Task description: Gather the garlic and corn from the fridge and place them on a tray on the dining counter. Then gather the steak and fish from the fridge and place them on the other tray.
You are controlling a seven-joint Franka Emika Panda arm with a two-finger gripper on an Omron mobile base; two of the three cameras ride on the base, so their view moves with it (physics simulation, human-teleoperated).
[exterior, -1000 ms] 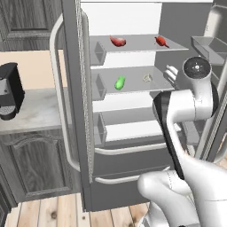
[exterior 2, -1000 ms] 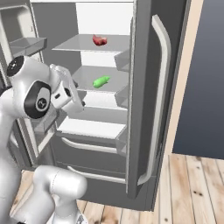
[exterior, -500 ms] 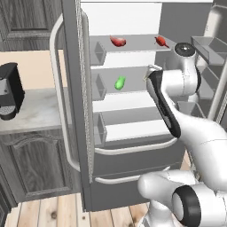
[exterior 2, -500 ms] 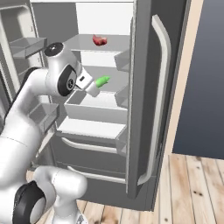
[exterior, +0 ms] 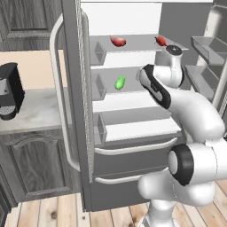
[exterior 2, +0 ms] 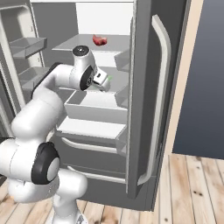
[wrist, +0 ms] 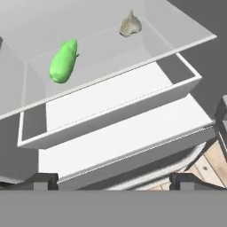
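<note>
1. Left base view: the fridge (exterior: 84, 133) stands with both doors open. The corn (exterior: 119, 83) lies on the middle shelf, at 9 o'clock from the arm's wrist. Two red pieces (exterior: 118, 41) rest on the top shelf, at 12 o'clock from the corn.
2. Right base view: the gripper (exterior 2: 103, 81) reaches into the fridge at middle-shelf level. One red piece lies on the top shelf, at 12 o'clock from it.
3. Hand view: the corn lies at 10 o'clock, the garlic (wrist: 130, 25) at 12 o'clock, well apart on one shelf. The finger tips (wrist: 43, 181) stand spread wide, holding nothing.
</note>
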